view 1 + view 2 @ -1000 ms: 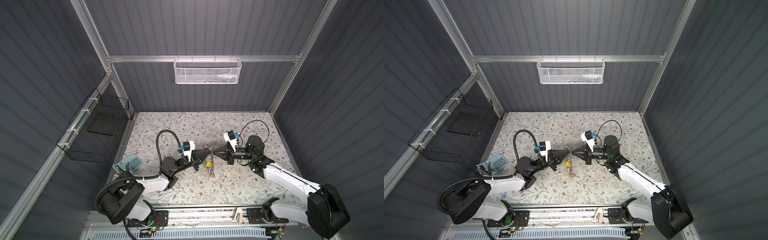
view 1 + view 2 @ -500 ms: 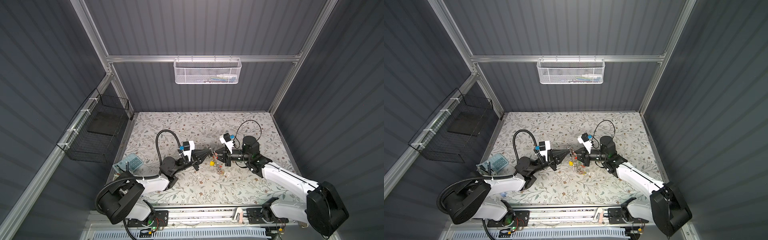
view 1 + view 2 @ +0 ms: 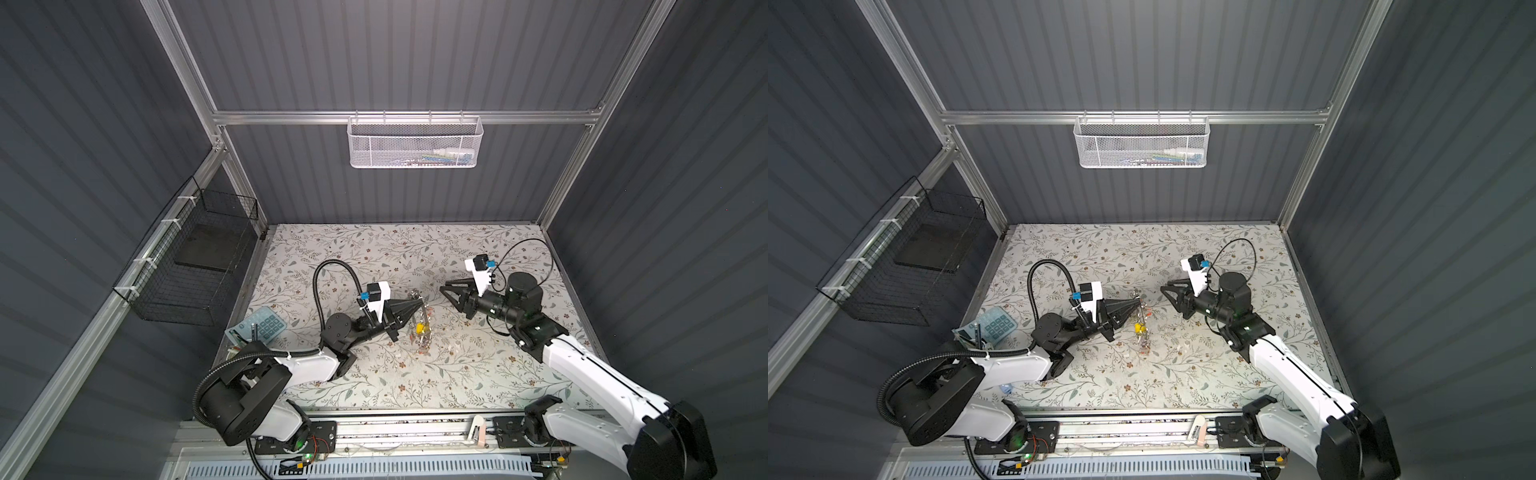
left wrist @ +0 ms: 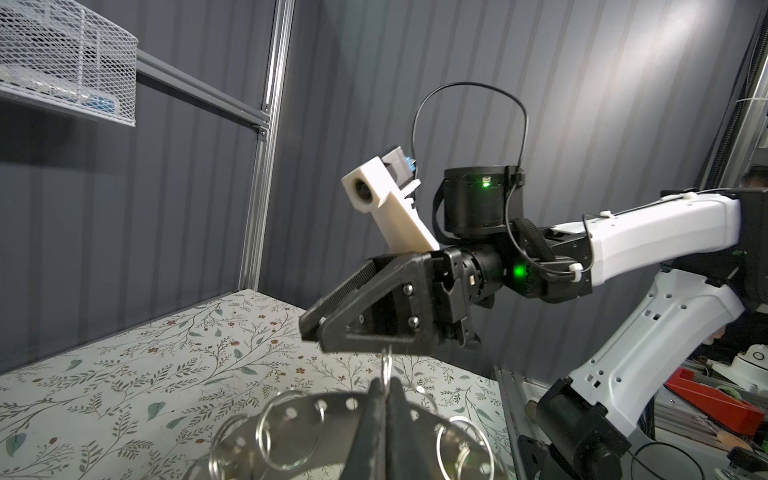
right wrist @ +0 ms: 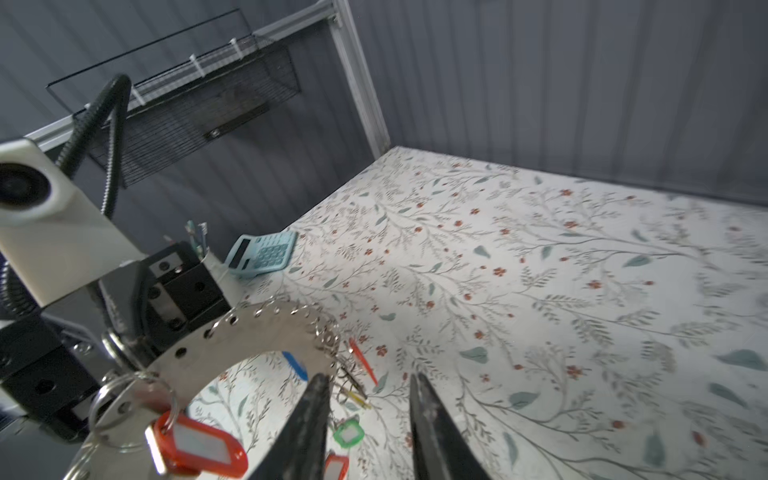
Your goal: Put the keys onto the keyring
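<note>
**Both top views and both wrist views, one moment.** My left pincer [image 3: 419,306] is clamped together on the rim of the keyring [image 5: 257,332]. It holds the flat perforated disc over the middle of the floral tabletop [image 3: 374,249]. Small wire rings [image 4: 286,436] and coloured tags [image 5: 199,446] dangle from the disc. The keys [image 5: 351,380], dark and slender beside a thin orange-red tag, hang at the disc's rim on the side away from my left pincer. Whether they are fully threaded on I cannot tell. My right pincer [image 3: 451,297] stands near the keyring with its fingers [image 5: 311,415] apart and empty, clear of the keyring in both top views. A pale blue calculator [image 5: 264,253] lies near the tabletop's left edge.
</note>
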You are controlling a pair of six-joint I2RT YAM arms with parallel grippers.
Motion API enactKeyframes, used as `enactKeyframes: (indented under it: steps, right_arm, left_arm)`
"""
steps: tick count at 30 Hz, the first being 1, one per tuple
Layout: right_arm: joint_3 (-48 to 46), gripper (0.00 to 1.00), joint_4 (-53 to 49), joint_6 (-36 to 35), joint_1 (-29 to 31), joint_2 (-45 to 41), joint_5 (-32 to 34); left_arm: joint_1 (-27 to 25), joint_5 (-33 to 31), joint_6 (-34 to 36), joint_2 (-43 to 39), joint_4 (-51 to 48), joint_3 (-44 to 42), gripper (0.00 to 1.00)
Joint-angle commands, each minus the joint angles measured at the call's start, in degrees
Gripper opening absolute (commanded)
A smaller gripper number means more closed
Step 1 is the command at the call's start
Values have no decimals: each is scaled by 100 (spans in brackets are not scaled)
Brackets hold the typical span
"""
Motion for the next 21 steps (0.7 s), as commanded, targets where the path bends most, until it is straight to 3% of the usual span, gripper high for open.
enactKeyframes:
  steps: [1,9,14,21]
  right_arm:
    - [-306,43,235,318,-168,-392,499]
    - [-837,59,808,588,-259,-996,513]
    - [-1096,60,1283,734,-286,-1142,296]
    - [-1085,55,1792,927,-278,-843,-679]
  left_arm:
    - [13,7,-65,133,388,281,0]
    - [207,712,-515,670,493,820,0]
    - [330,1398,-779,887,498,1175,0]
    - [420,2071,-1106,1240,493,1551,0]
